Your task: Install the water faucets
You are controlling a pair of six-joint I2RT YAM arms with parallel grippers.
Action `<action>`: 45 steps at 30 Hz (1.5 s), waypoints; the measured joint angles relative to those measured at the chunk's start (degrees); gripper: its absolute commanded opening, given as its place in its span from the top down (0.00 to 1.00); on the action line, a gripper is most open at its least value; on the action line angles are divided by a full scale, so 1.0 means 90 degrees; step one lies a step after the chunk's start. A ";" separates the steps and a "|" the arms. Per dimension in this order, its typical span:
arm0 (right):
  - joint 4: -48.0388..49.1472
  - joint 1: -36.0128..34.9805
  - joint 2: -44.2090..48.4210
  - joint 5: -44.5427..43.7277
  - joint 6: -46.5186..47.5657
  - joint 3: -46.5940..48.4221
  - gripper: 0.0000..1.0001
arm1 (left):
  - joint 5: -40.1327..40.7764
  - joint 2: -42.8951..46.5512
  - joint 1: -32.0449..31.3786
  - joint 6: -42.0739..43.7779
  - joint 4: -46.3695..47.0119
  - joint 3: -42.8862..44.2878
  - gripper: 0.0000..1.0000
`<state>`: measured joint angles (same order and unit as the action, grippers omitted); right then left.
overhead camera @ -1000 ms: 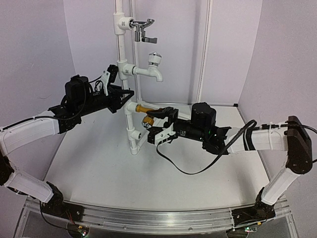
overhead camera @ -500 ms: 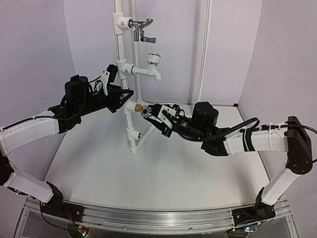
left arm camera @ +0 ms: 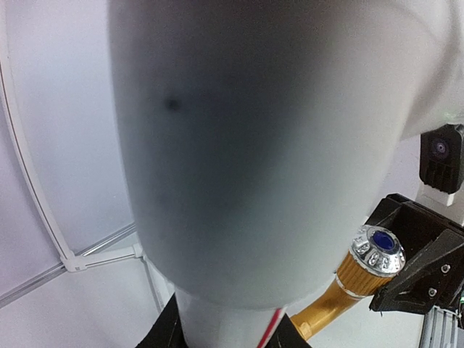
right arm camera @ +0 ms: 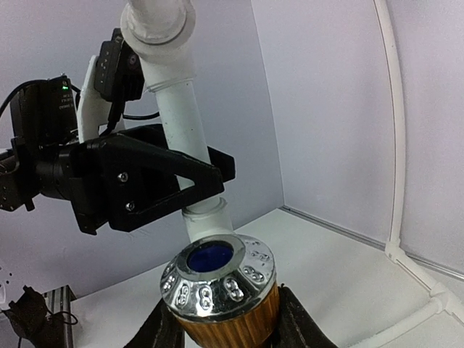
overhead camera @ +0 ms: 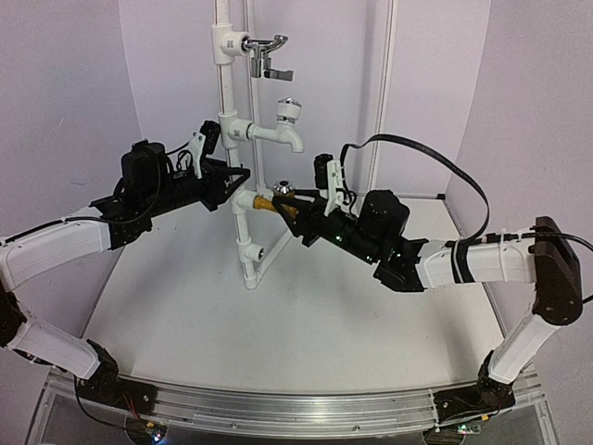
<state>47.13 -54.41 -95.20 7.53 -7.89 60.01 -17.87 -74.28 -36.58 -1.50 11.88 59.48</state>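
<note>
The right gripper (right arm camera: 223, 326) squeezed the gold tap (right arm camera: 217, 279), knob up, at the white pipe (right arm camera: 177, 109), and the left gripper (overhead camera: 230, 176) seemed to clamp that pipe just above.

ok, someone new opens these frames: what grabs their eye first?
The upright white PVC pipe stand at centre back, with a chrome lever tap and a white plastic tap mounted high on it. Lower down, the right gripper clamps a small golden-brass tap with a round silvery knob at a pipe fitting, while the left gripper grips the pipe just above.
</note>
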 measured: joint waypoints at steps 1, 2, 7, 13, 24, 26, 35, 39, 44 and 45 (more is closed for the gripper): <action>0.0001 -0.0001 0.0000 -0.0031 -0.0081 0.0000 1.00 | 0.0000 0.0000 0.0000 0.0000 0.0002 0.0000 1.00; 0.0002 -0.0002 0.0000 -0.0066 -0.0164 0.0000 1.00 | 0.0000 0.0000 0.0000 0.0000 0.0000 0.0000 1.00; -0.0004 -0.0002 0.0000 -0.0110 -0.0413 0.0007 0.33 | -0.0001 0.0000 0.0000 0.0002 0.0002 0.0000 1.00; -0.0371 0.0095 0.0057 -0.0637 -0.0612 0.0000 0.02 | 0.0015 0.0017 -0.0017 0.0007 -0.0029 0.0000 0.97; -0.3196 0.0184 0.2941 -0.2256 0.0664 -0.0855 0.02 | 0.0039 0.0046 -0.0031 -0.0169 -0.0114 0.0002 0.61; -0.3436 0.0191 0.3670 -0.2538 0.0733 -0.1151 0.02 | -0.0015 0.0064 -0.0033 -0.0365 -0.0229 0.0001 0.50; -0.6016 0.0193 0.3989 -0.4607 0.0070 -0.0620 0.02 | -0.0002 0.0311 -0.0106 -0.0850 -0.1284 -0.0027 0.13; -0.6911 0.0189 0.3889 -0.4818 -0.0161 -0.0335 0.02 | 0.0149 0.0690 -0.0117 -0.0958 -0.1942 -0.0048 0.09; -0.7319 0.0189 0.3994 -0.4911 -0.0223 -0.0083 0.02 | 0.0546 0.1713 -0.0126 -0.1157 -0.2457 -0.0080 0.06; -0.7356 0.0189 0.4048 -0.4925 -0.0224 -0.0059 0.02 | 0.0699 0.1947 -0.0126 -0.1197 -0.2569 -0.0080 0.05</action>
<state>-19.07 -52.71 -58.76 -36.79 -9.91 59.47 -11.58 -56.76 -37.71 -12.27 -11.24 58.76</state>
